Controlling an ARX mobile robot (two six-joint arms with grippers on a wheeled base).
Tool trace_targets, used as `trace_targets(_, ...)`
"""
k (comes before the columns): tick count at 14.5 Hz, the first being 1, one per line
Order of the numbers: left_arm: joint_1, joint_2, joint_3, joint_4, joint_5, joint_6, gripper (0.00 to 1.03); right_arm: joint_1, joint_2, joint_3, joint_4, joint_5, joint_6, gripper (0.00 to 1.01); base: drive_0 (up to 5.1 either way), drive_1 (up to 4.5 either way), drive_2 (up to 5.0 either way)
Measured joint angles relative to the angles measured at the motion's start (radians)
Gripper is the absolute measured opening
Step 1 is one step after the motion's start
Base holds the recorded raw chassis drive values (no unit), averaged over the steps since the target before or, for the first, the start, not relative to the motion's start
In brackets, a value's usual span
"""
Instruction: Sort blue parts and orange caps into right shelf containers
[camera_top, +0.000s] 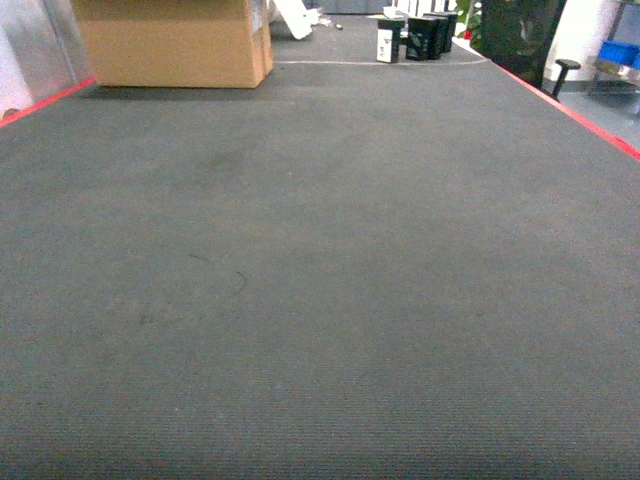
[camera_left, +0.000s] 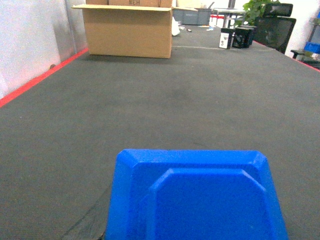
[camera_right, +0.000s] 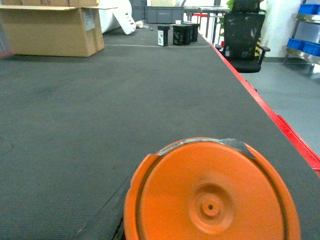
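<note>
A blue part (camera_left: 200, 200), blocky with bevelled corners, fills the bottom of the left wrist view right at my left gripper, above the grey carpet; it hides the fingers. An orange cap (camera_right: 210, 195), a round disc with a small centre hole, fills the bottom of the right wrist view at my right gripper, again covering the fingers. Both cast a shadow on the carpet at lower left. Blue crates (camera_right: 306, 46) sit on a metal shelf far off to the right, also seen as blue crates (camera_top: 618, 52) in the head view. No arm or gripper shows in the head view.
Dark grey carpet (camera_top: 320, 280) runs ahead, bordered by red strips (camera_top: 575, 112) on both sides. A large cardboard box (camera_top: 175, 40) stands at the far left. Small black boxes (camera_top: 420, 38) stand at the far end. A black office chair (camera_right: 242, 35) is beyond the right strip.
</note>
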Motion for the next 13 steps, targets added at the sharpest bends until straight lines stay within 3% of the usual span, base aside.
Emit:
trace_targets(9,0.000,0.000,0.000,0.006,0.000,0.000,0.41,0.000,0.000,0.000,0.010,0.000,0.000,0.44,0.0,0.00,0.0)
trace_targets(13,0.001,0.000,0.000,0.006,-0.002,0.000,0.41,0.000,0.000,0.000,0.010,-0.001,0.000,0.44,-1.3,-1.28,-1.3)
